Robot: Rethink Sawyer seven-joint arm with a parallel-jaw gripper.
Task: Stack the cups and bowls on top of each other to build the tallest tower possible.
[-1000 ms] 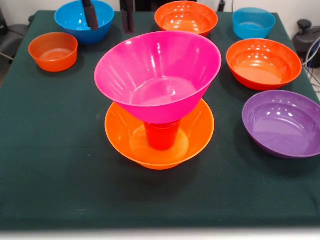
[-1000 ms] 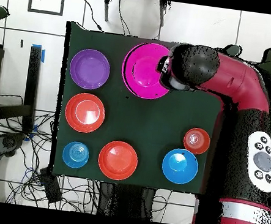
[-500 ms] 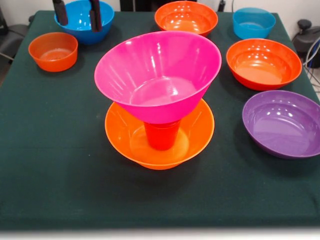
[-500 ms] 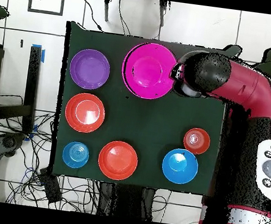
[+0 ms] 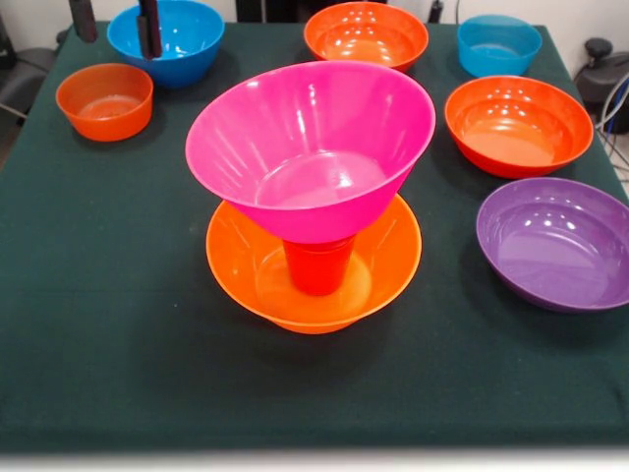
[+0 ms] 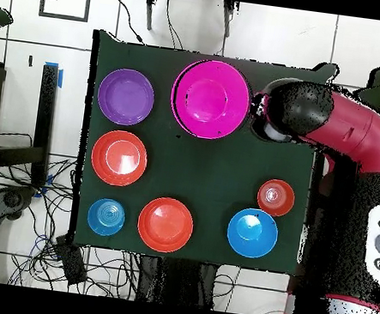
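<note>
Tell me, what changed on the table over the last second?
Only the arm moved. Its gripper, open and empty, slid sideways away from the tower, leftward in the front view. From overhead, the arm drew off the pink bowl. It took hold of nothing. The tower and every loose bowl stayed put.

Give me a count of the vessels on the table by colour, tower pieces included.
Pink bowl: 1 (top of the tower)
Yellow-orange bowl: 1 (tower base)
Orange-red cup: 1 (between those two)
Orange-red bowls: 3
Blue bowls: 2
Purple bowl: 1
Total: 9
</note>
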